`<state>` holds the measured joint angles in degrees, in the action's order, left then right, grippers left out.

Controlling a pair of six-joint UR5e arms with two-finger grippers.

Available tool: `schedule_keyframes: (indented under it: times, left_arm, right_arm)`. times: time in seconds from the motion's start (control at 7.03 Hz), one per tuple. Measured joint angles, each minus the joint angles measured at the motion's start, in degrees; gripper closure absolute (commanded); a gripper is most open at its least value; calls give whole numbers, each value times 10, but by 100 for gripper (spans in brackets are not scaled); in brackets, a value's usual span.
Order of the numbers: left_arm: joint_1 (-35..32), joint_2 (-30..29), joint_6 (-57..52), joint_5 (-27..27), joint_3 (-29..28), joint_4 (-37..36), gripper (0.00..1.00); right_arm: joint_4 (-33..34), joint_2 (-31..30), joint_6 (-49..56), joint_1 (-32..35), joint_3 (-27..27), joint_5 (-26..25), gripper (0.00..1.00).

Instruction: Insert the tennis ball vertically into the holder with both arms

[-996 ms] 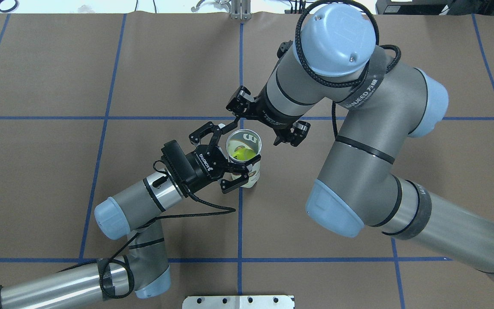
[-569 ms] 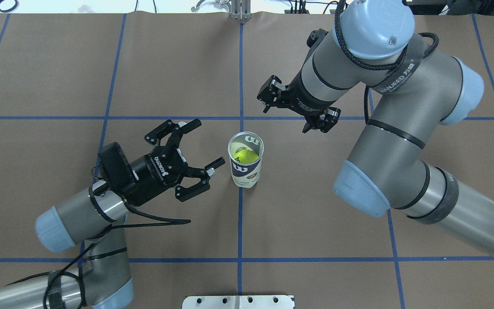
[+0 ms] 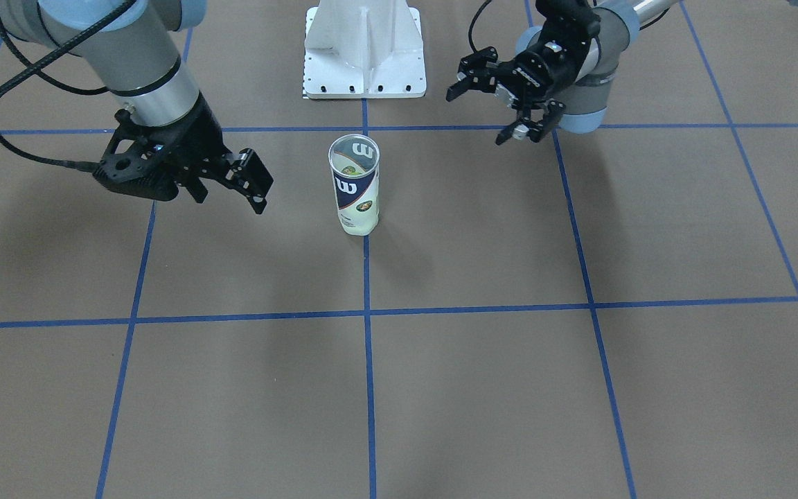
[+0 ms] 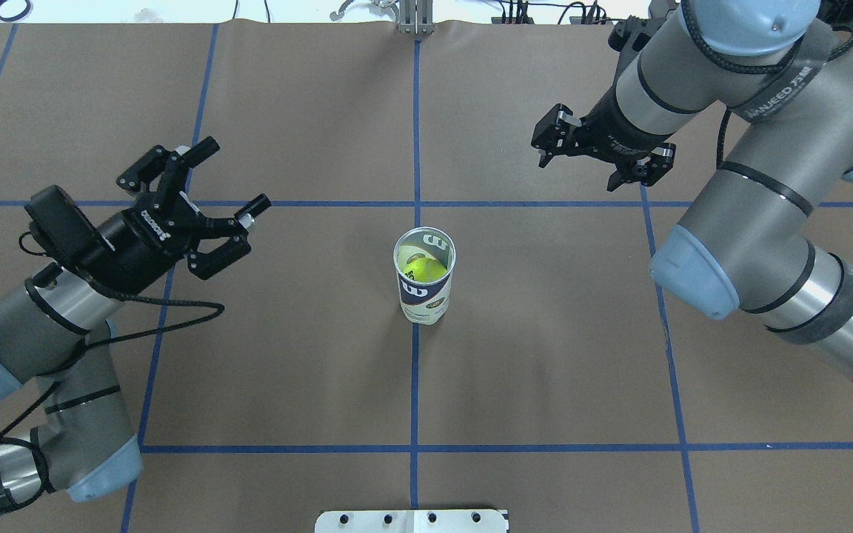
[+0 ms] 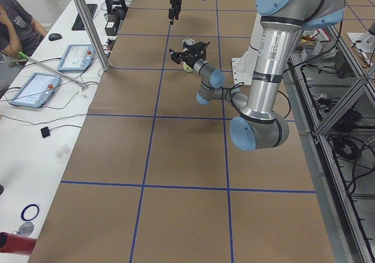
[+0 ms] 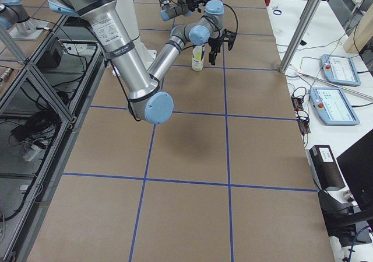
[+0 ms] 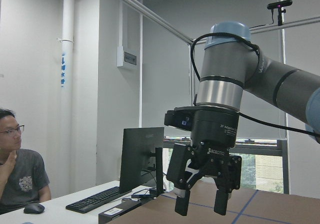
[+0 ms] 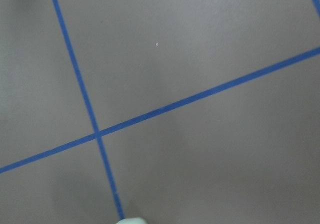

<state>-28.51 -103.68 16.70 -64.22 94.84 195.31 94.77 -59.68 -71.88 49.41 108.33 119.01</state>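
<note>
The holder (image 4: 424, 280), a clear can with a navy "W" label, stands upright on its own at the table's centre (image 3: 355, 186). The yellow-green tennis ball (image 4: 423, 268) lies inside it, seen through the open top. Well to the holder's left, my left gripper (image 4: 238, 174) hangs open and holds nothing; it also shows in the front view (image 3: 480, 116). At the far right, clear of the holder, my right gripper (image 4: 578, 172) is open and empty too. The left wrist view shows that right gripper (image 7: 201, 206) with its fingers spread.
The white pedestal base (image 3: 364, 48) sits at the robot's edge of the table. Blue tape lines (image 8: 98, 133) cross the brown table cover. A person (image 7: 22, 179) sits at a side desk with a monitor (image 7: 142, 156) and keyboard. Tablets (image 5: 35, 87) lie on that side table.
Both grippers have drawn back from the holder, the left one toward the left, the right one toward the far right. The holder stays upright with the ball in it.
</note>
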Motion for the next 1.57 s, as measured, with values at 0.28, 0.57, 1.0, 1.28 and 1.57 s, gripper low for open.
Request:
schedule_keyframes:
  times: [0.28, 0.57, 1.0, 1.28, 1.57]
  left_arm:
    - [-65, 7, 93, 35, -7, -102, 2]
    - [-97, -5, 118, 39, -8, -227, 1]
    - [-132, -28, 125, 37, -6, -384, 2]
    - [-169, -36, 124, -10, -6, -504, 2]
    - [-228, -40, 119, -119, -8, -632, 2]
  right_arm:
    - [0, -19, 87, 45, -30, 3, 0]
    - [0, -22, 173, 93, -75, 12, 0]
    - [-1, -23, 246, 142, -116, 37, 0]
    - [-1, -22, 309, 176, -148, 58, 0]
    - [-2, -23, 352, 192, -170, 64, 0]
